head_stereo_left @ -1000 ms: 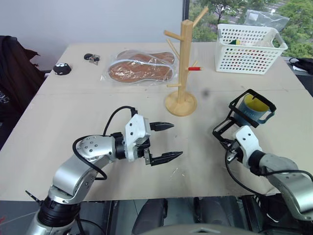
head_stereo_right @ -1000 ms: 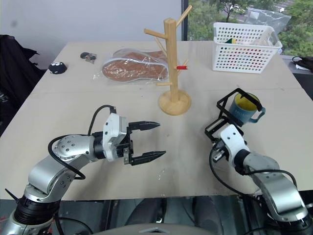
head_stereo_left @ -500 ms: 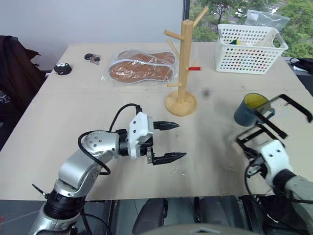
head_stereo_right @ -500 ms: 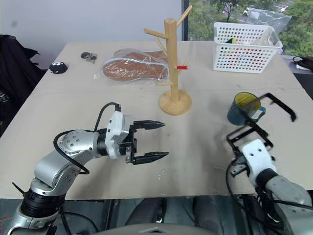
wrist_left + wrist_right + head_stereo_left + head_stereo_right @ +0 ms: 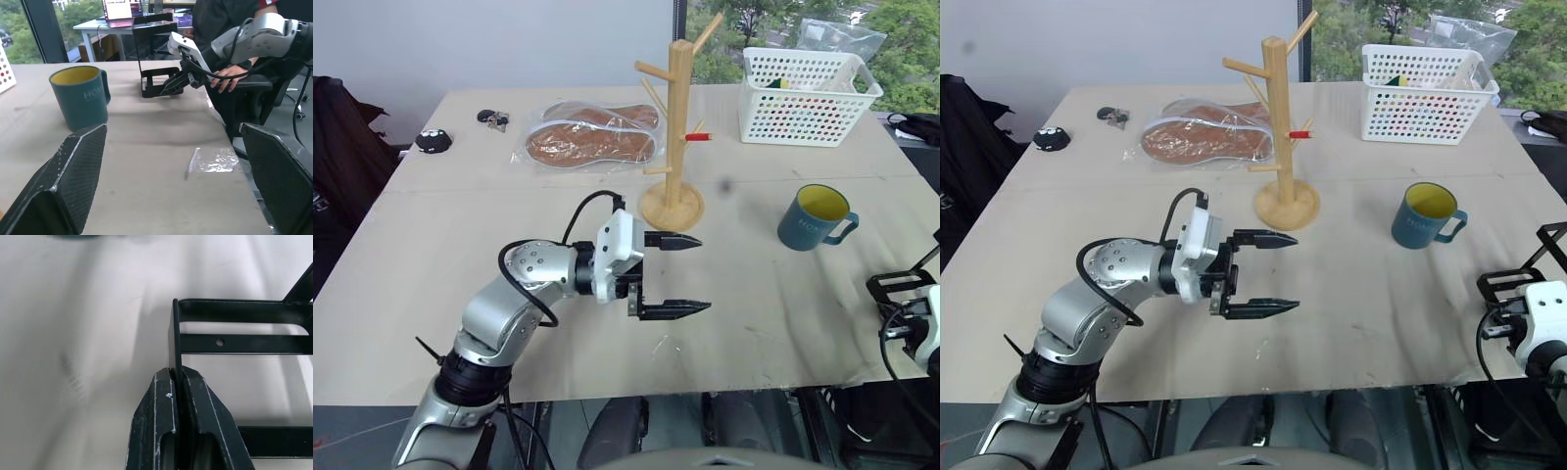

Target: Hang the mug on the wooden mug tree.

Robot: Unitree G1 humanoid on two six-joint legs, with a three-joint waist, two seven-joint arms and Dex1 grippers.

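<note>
The teal mug [image 5: 815,217] with a yellow inside stands upright on the table at the right, its handle turned to the right. Nothing touches it. The wooden mug tree [image 5: 675,117] stands on its round base behind the table's middle, with a red-tipped peg on its right. My left gripper [image 5: 703,274] is open in front of the tree and points right toward the mug [image 5: 80,95]. At the table's right edge my right gripper [image 5: 176,377] is shut on the thin edge of a black metal frame [image 5: 239,342], well clear of the mug.
A white perforated basket [image 5: 808,83] stands at the back right. Plastic-wrapped brown insoles [image 5: 592,137], keys [image 5: 494,119] and a small black object [image 5: 433,141] lie at the back left. A person's hand [image 5: 227,81] rests beyond the table's right edge.
My right gripper swung right to the table's edge with the black frame, which had been around the mug. The mug now stands alone on the table. My left gripper moved slightly right.
</note>
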